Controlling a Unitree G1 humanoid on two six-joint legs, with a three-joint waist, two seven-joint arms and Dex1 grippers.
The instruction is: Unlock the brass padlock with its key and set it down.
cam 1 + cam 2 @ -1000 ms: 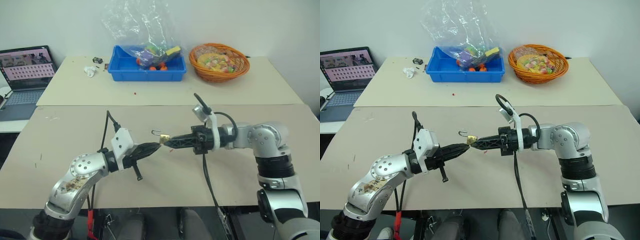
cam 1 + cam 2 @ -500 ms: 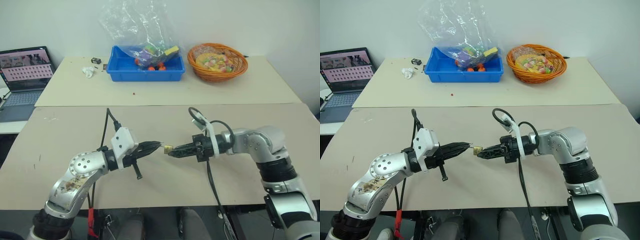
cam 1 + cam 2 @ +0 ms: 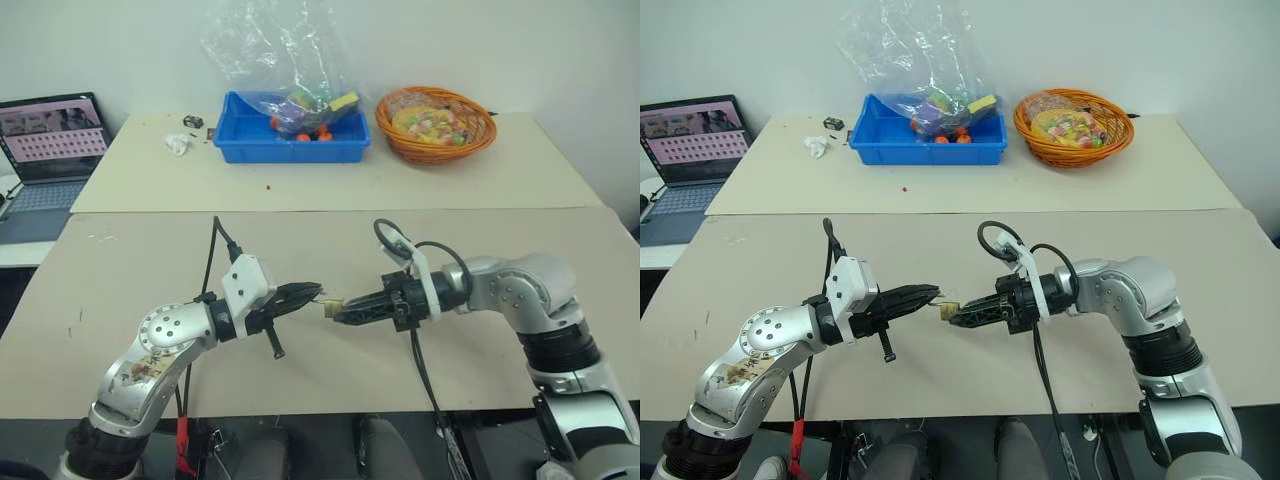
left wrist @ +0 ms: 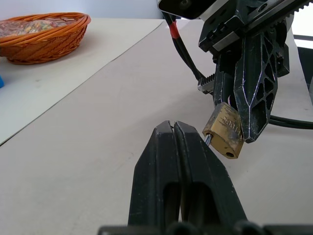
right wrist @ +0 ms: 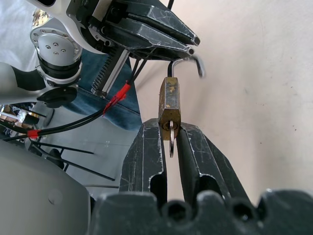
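The brass padlock (image 5: 169, 100) hangs in mid-air over the near table, its silvery shackle (image 5: 188, 62) swung open like a hook. My right gripper (image 5: 169, 127) is shut on the padlock's keyhole end. The key (image 5: 171, 142) sticks out of that end into the gap between its fingers. In the head views the padlock (image 3: 329, 302) sits at the tip of my right gripper (image 3: 337, 312). My left gripper (image 3: 318, 291) is shut, with its tip just above and beside the shackle. The left wrist view shows my left gripper (image 4: 174, 126) closed beside the padlock (image 4: 225, 131).
On the far table stand a blue bin (image 3: 240, 140) of toys under a clear plastic bag, an orange basket (image 3: 480, 135) of sweets, a small white object (image 3: 178, 145) and a red speck (image 3: 268, 186). A laptop (image 3: 52, 140) stands at the far left.
My right gripper has sunk and drawn back a little with the padlock, which now hangs just off the left fingertips instead of against them. The left arm has stayed put.
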